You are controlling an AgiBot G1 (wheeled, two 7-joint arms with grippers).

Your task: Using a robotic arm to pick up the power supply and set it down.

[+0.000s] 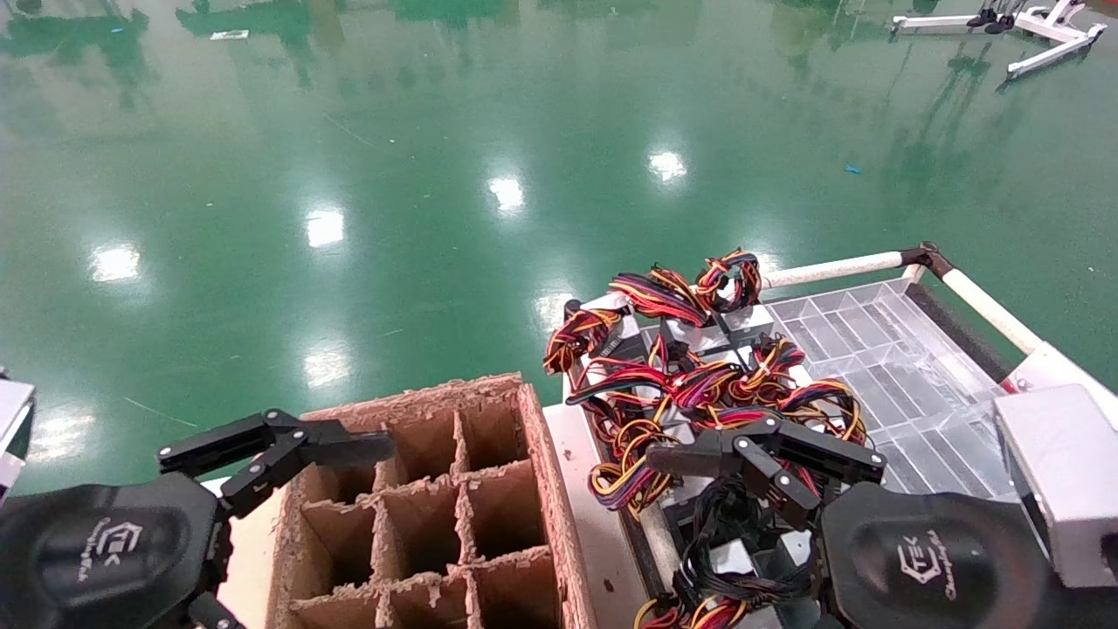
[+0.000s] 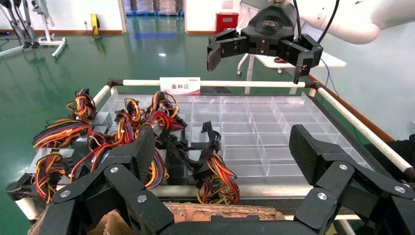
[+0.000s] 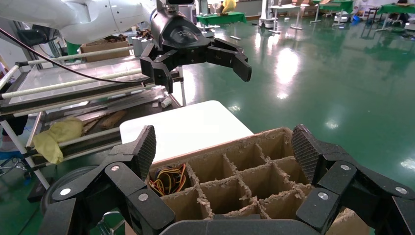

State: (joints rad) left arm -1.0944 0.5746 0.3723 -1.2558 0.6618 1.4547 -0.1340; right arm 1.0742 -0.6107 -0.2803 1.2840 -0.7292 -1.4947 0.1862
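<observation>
Several power supplies (image 1: pixel 699 336) lie heaped in a clear tray (image 1: pixel 882 349), silver-grey boxes under coiled red, yellow and black wires (image 1: pixel 690 384). The left wrist view shows the same power supplies (image 2: pixel 203 134) at one side of the tray (image 2: pixel 264 122). My right gripper (image 1: pixel 764 463) hovers open above the heap, holding nothing; it also shows far off as the right gripper (image 2: pixel 259 56). My left gripper (image 1: pixel 275 450) stands open and empty over the far corner of the brown cardboard divider box (image 1: pixel 437 507). One cell of the box (image 3: pixel 235 171) holds a wire bundle (image 3: pixel 169 178).
White rails (image 1: pixel 838 266) edge the tray cart, and one carries a sign (image 2: pixel 180 85). A white table top (image 3: pixel 186 127) lies beyond the divider box, with a metal rack (image 3: pixel 73 93) behind it. Shiny green floor (image 1: pixel 437 175) surrounds everything.
</observation>
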